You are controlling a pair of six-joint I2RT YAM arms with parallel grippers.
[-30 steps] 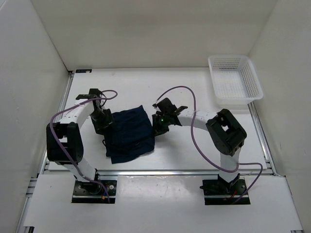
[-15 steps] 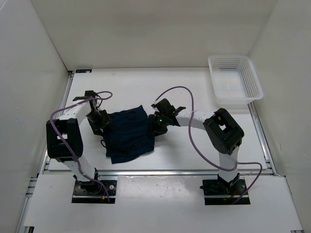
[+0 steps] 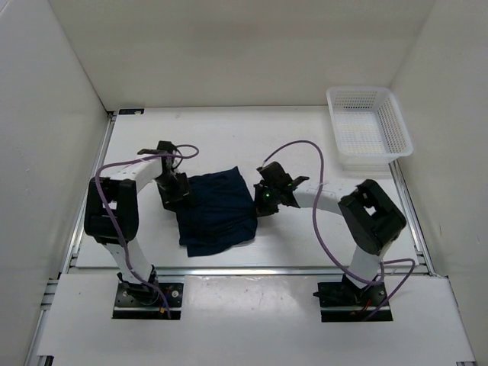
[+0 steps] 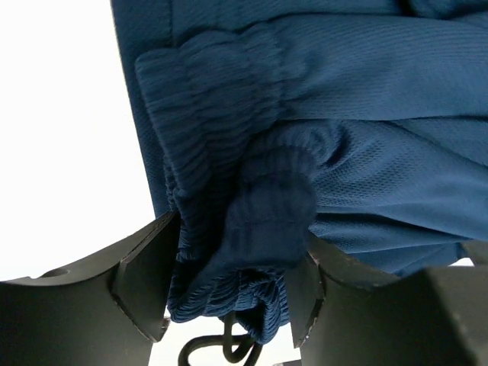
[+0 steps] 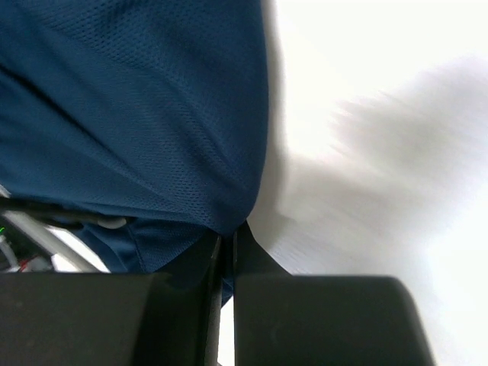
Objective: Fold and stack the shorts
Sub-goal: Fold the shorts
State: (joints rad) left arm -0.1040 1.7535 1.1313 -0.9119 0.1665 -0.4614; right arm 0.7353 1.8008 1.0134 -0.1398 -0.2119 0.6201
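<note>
The dark navy shorts (image 3: 219, 212) lie folded on the white table, between the two arms. My left gripper (image 3: 179, 192) is at their left edge. In the left wrist view it (image 4: 229, 290) is part open around the bunched, ribbed waistband (image 4: 229, 191), with a dark drawstring loop (image 4: 221, 352) hanging below. My right gripper (image 3: 261, 204) is at the shorts' right edge. In the right wrist view it (image 5: 227, 248) is shut, pinching a corner of the mesh fabric (image 5: 137, 114) just above the table.
A white plastic mesh basket (image 3: 368, 130) stands at the back right corner. White walls enclose the table on the left, back and right. Purple cables loop over both arms.
Both grippers have moved to the right and a little nearer, dragging the shorts with them across the table. Both keep their hold.
</note>
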